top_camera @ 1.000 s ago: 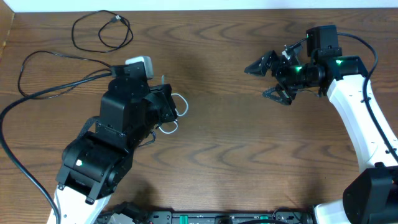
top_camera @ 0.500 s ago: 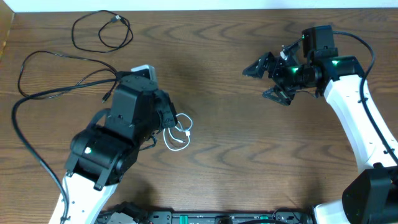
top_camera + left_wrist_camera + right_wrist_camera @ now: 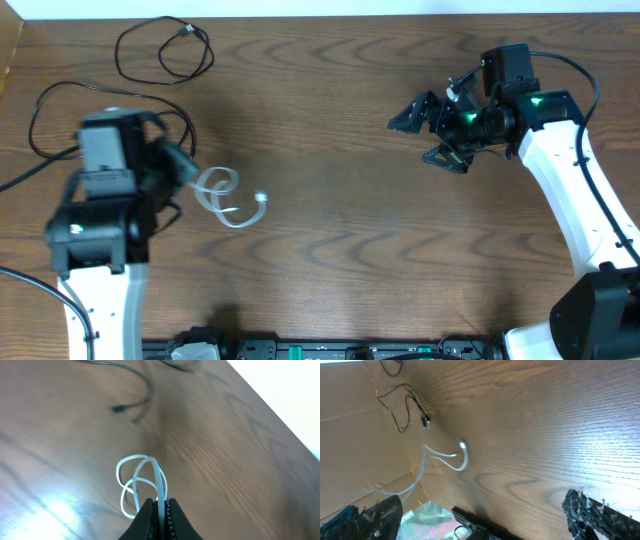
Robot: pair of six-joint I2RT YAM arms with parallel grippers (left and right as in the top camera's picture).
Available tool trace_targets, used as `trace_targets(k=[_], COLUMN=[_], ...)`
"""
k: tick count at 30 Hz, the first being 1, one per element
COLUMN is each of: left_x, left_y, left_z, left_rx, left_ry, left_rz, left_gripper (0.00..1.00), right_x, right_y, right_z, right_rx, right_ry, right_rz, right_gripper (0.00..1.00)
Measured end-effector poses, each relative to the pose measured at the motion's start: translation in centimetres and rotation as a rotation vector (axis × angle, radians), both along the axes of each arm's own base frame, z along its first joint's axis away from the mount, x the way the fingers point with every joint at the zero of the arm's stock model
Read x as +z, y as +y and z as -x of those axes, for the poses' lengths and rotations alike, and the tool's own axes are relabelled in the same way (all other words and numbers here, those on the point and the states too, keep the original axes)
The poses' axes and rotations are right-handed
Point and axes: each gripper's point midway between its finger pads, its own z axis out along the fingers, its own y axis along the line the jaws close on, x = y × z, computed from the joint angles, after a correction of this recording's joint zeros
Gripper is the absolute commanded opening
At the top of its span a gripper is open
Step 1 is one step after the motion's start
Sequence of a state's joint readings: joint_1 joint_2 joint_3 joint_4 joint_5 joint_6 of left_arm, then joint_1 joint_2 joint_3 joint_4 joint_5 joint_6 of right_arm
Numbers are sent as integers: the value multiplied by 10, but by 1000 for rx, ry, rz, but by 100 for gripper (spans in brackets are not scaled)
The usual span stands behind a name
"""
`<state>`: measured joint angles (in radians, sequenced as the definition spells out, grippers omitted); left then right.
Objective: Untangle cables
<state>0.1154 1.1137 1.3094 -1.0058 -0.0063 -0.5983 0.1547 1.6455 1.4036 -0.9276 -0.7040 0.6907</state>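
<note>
The white cable (image 3: 222,192) hangs in loose loops above the wooden table at the left, its plug end (image 3: 262,200) pointing right. My left gripper (image 3: 188,170) is shut on one of its strands; the left wrist view shows the closed jaws (image 3: 161,506) pinching the white cable (image 3: 141,477). One black cable (image 3: 165,50) lies coiled at the far left back. A second black cable (image 3: 100,90) runs along the left side, and its plug (image 3: 119,408) shows in the left wrist view. My right gripper (image 3: 421,133) is open and empty, above the table's right half, far from the cables.
The thick black robot wiring (image 3: 25,178) trails off the left arm toward the left edge. The right wrist view shows the white cable (image 3: 454,461), a black cable (image 3: 413,404) and brown cardboard (image 3: 355,445) beyond the table's left edge.
My left arm has swung left, dragging the white cable leftward with it; the loops have opened out. The right gripper has barely moved.
</note>
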Motion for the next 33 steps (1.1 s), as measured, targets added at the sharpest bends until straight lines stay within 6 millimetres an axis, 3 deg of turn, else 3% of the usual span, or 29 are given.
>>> trace_targets(k=[4, 15, 21, 29, 33], left_x=[-18, -65, -98, -140, -140], left_y=[51, 167, 227, 287, 315], left_z=[3, -6, 1, 27, 34], left_rx=[173, 482, 619, 771, 827], left_ry=[65, 117, 134, 173, 124], left_rz=[13, 42, 52, 66, 31], left_gripper=[7, 7, 8, 7, 7], right_x=[0, -3, -5, -5, -6], right_y=[0, -4, -6, -6, -8], right_z=[0, -2, -3, -3, -4], right_rx=[2, -8, -13, -15, -21], right_ry=[-3, -10, -12, -13, -15], right_rz=[2, 32, 44, 48, 61], right_gripper=[99, 99, 99, 99, 99])
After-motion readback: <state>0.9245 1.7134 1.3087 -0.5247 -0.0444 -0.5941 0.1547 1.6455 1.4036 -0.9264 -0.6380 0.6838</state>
